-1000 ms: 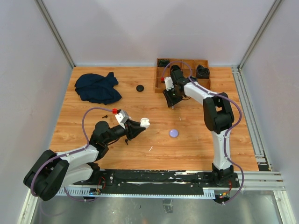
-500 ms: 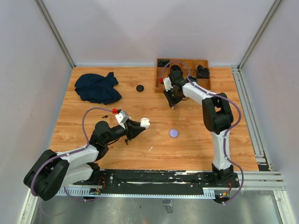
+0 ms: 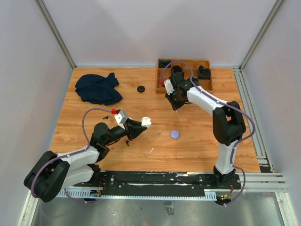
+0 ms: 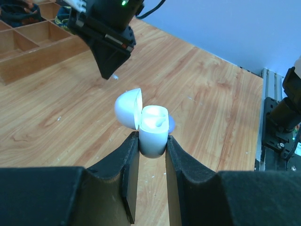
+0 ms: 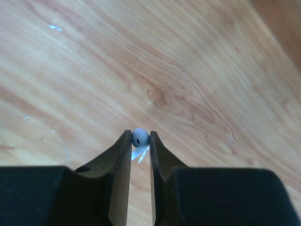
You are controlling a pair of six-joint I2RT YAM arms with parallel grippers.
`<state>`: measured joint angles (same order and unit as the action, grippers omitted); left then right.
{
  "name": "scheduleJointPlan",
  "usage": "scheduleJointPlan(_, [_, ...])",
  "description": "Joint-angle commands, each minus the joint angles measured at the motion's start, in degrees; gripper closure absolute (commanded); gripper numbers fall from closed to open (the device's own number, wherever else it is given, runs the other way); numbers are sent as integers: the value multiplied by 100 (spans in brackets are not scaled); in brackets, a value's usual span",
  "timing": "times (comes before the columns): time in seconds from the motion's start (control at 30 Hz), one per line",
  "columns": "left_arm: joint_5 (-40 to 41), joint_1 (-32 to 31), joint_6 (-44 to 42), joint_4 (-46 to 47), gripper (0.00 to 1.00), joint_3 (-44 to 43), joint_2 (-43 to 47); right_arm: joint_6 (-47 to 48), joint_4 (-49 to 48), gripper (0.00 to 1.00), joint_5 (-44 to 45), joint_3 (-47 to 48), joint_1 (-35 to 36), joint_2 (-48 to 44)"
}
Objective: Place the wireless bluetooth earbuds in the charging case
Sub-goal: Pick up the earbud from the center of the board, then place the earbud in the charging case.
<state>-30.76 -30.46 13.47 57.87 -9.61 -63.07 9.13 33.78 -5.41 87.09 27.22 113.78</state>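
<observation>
My left gripper (image 3: 142, 125) is shut on a white charging case (image 4: 153, 132) with its lid open; no bud lies inside. It holds the case above the table, left of centre (image 3: 146, 123). My right gripper (image 3: 175, 106) is shut on a white earbud (image 5: 140, 137), pinched at the fingertips above the bare wood, in front of the wooden tray. In the left wrist view the right gripper (image 4: 112, 73) hangs beyond the case with the bud at its tip. A pale purple round case (image 3: 175, 134) lies shut on the table between the arms.
A wooden compartment tray (image 3: 184, 84) with coiled black cables stands at the back right. A dark blue cloth (image 3: 98, 88) lies at the back left. A black round case (image 3: 140, 88) sits beside it. Small black bits lie near the left arm (image 3: 105, 117).
My right gripper has moved a little forward and right, away from the tray, with the earbud in it. The left gripper with the case has barely moved.
</observation>
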Motion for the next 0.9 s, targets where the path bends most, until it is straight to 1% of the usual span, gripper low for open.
scheduleJointPlan(0.0, [-103, 33, 91, 465, 100, 55, 110, -143, -54, 88, 183, -271, 286, -928])
scheduleJointPlan(0.13, [-116, 38, 104, 480, 100, 55, 287, -243, -169, 88, 352, -548, 525, -1591])
scheduleJointPlan(0.27, [-140, 37, 109, 533, 100, 73, 477, -240, -223, 89, 597, -695, 923, -2211])
scheduleJointPlan(0.47, [-266, 32, 93, 855, 100, 89, 698, -163, -363, 89, 874, -912, 1500, -3155])
scheduleJointPlan(0.63, [-408, 31, -88, 1165, 100, 70, 749, -41, -848, 89, 893, -1291, 1989, -4040])
scheduleJointPlan(0.73, [-539, 31, -122, 1365, 100, 20, 713, 33, -1139, 89, 874, -1480, 2354, -4407])
scheduleJointPlan(0.87, [-710, 31, -166, 1368, 100, -127, 691, 204, -1484, 89, 867, -1669, 2844, -4762])
